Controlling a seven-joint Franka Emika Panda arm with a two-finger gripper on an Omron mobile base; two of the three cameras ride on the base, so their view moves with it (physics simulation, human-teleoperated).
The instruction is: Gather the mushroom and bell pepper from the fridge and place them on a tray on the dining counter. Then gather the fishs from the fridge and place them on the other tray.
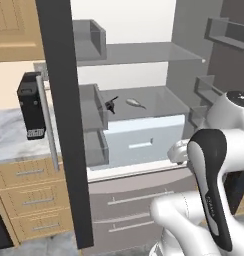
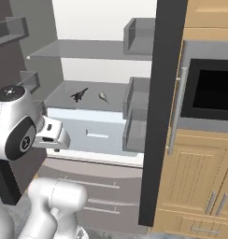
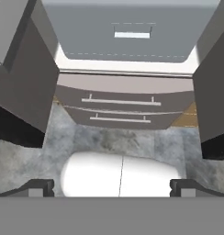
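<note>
Black coffee machine [image 1: 32, 106] on a marbled worktop [image 1: 11, 140], above wooden drawers [image 1: 36, 197] with bar handles. Built-in dark oven [image 2: 210, 95] set in wooden cabinets [image 2: 195, 179], cupboard doors beneath. Grey mottled floor [image 3: 132, 144] below

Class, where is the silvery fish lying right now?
The fish lies on the open fridge middle shelf, just right of a small dark object, above the pale drawer.
</note>
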